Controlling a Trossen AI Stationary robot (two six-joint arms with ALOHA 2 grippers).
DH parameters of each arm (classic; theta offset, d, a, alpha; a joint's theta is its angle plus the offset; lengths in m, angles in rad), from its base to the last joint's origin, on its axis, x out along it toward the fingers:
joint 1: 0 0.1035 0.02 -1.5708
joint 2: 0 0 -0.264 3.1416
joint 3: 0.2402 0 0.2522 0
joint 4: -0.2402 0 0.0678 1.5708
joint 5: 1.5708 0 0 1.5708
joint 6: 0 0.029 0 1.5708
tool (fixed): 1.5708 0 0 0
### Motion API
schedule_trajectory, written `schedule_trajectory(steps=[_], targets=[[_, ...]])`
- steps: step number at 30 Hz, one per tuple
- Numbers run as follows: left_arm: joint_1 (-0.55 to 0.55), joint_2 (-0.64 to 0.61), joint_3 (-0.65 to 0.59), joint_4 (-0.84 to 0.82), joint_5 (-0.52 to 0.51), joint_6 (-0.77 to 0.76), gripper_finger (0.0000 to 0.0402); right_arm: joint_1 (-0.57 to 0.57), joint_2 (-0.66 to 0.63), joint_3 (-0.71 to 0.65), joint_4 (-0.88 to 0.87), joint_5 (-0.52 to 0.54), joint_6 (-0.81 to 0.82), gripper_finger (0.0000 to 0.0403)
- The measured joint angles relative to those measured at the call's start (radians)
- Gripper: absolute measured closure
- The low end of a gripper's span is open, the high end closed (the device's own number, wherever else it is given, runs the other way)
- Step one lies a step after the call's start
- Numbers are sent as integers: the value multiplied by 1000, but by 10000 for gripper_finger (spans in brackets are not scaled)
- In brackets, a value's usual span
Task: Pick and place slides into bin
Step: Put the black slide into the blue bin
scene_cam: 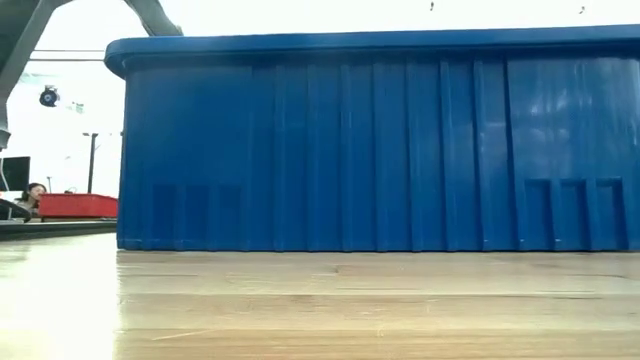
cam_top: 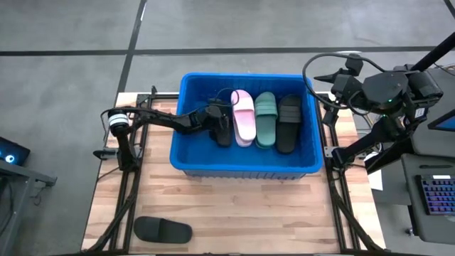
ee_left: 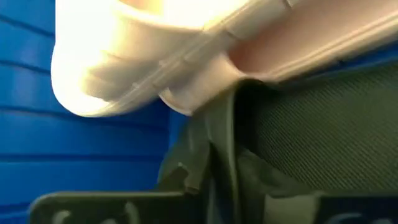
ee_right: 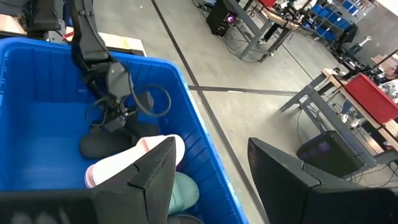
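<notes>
The blue bin (cam_top: 186,153) stands mid-table. Side by side on its floor lie a black slide (cam_top: 223,135), a pink one (cam_top: 244,117), a green one (cam_top: 266,119) and another black one (cam_top: 288,122). My left gripper (cam_top: 219,122) reaches over the bin's left wall and is shut on the leftmost black slide (ee_right: 99,146). The pink slide (ee_left: 155,56) shows just beyond it. One more black slide (cam_top: 163,230) lies flat on the table near the front left. My right gripper (ee_right: 211,180) hangs open, high above the bin's right side, holding nothing. My left gripper has a dark edge of the black slide (ee_left: 211,149) between its two fingers. It comes from the table's left, slanting down into the bin. Which part of the slide this is does not show. The slide sits low in the bin, next to the pink one.
The bin's tall walls (scene_cam: 380,150) fill the low view. Bare wooden table (cam_top: 270,213) lies in front of the bin. Dark frame rails (cam_top: 128,192) run along the table's left and right sides. A keyboard (cam_top: 435,195) sits off the table's right.
</notes>
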State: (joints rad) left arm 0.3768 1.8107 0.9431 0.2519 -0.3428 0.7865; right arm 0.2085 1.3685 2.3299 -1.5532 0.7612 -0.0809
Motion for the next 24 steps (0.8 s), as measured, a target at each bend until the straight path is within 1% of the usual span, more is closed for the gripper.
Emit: schedule_trajectory(steps=[5, 11, 14, 16, 19, 24], targets=[[15, 6, 10, -5, 22, -15, 307, 0, 0, 0, 1, 0, 1, 211], [24, -11, 10, -24, 22, -154, 230, 0, 0, 0, 1, 0, 1, 211], [24, -34, 29, -62, 53, -224, 201, 0, 0, 0, 1, 0, 1, 211], [24, -54, 40, -106, 100, -256, 187, 0, 0, 0, 1, 0, 1, 211], [24, -78, 53, -186, 155, -258, 176, 0, 0, 0, 1, 0, -5, 211], [21, -119, 74, -343, 167, -262, 174, 0, 0, 0, 2, 0, -14, 211]])
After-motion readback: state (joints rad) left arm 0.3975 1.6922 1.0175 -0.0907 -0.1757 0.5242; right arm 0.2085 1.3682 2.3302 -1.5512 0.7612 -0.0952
